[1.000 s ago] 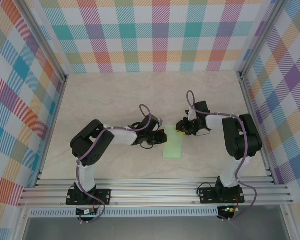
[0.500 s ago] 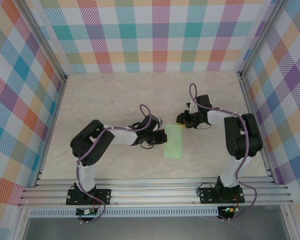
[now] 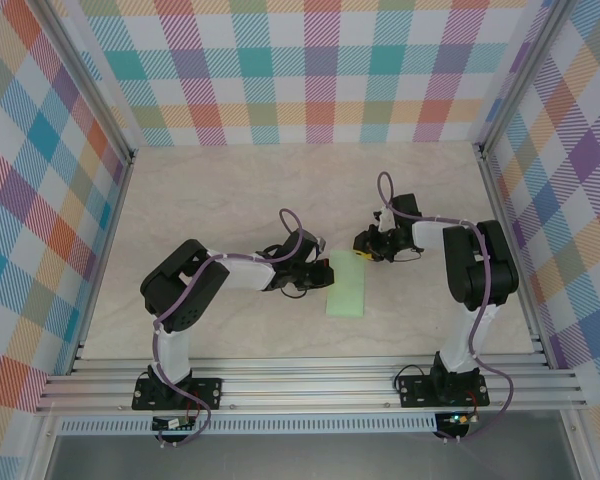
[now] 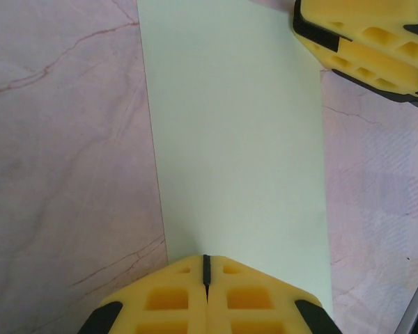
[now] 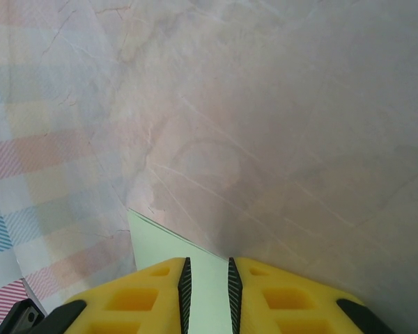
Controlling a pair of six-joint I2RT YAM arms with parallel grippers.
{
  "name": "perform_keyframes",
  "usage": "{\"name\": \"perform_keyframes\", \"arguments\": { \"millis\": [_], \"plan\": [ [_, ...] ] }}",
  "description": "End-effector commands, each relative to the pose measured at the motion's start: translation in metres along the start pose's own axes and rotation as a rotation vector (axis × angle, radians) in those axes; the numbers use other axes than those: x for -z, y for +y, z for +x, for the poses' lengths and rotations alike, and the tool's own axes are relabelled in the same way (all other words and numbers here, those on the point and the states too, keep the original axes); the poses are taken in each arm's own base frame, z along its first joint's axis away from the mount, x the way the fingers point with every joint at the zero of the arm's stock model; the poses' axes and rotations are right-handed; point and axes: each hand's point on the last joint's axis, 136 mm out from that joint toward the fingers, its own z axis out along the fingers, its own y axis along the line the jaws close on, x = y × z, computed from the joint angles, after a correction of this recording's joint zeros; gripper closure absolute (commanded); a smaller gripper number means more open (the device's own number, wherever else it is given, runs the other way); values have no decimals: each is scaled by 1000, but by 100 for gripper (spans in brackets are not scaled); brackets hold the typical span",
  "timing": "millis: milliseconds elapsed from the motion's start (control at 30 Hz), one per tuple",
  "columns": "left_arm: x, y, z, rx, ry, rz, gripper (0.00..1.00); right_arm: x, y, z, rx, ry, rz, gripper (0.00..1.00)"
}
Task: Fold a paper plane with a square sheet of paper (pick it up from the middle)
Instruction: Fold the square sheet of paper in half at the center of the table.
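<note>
Plaid walls around a marble-look counter (image 3: 230,200). The square sheet of paper (image 3: 346,288) lies flat mid-counter between the arms as a narrow strip, so I'd guess it's folded in half already.

Left gripper (image 3: 321,272) is clenched, tips on the strip's left long edge. In the left wrist view the paper runs straight out from under its tips (image 4: 206,275). Can't tell if it pins the edge down or pinches it.

Right gripper (image 3: 365,250) sits at the far right corner with jaws a slit apart. The corner of the paper (image 5: 153,240) shows under and between them, and nothing looks gripped.

My read: a nose-corner fold is next. To do it well:
- left stays down as the anchor, no sliding
- right gets a finger under the top layer only, right at the corner
- bring the corner to the centre crease, line the edges up, then press
- move slowly; thin paper buckles or drags if the anchor slips
</note>
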Motion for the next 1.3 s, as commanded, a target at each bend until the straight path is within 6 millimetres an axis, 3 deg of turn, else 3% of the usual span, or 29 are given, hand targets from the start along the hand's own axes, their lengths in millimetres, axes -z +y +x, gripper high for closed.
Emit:
{"name": "perform_keyframes", "arguments": {
  "millis": [0, 167, 267, 367, 633, 733, 933, 1067, 1267],
  "plan": [
    [-10, 47, 41, 39, 127, -159, 100, 3, -5, -1, 2, 10, 35, 76],
    [-10, 47, 41, 37, 126, -161, 100, 24, 32, 2, 56, 2, -75, 75],
    [-10, 47, 41, 40, 125, -160, 100, 29, 38, 9, 61, 10, -109, 74],
    [-10, 45, 40, 40, 121, -152, 100, 24, 33, 13, 48, 38, -112, 73],
    [-12, 48, 43, 42, 135, -155, 100, 1, -9, 21, -23, 55, 5, 74],
    [-12, 49, 44, 41, 136, -161, 100, 1, -9, 21, -25, 55, 3, 75],
    [-11, 50, 43, 27, 133, -173, 100, 14, 15, 10, 5, 37, -46, 75],
    [-12, 51, 42, 25, 131, -172, 100, 15, 21, 4, 15, 39, -51, 75],
    [-12, 53, 46, 16, 146, -172, 100, 1, 3, 2, -13, 50, -6, 75]
  ]
}}
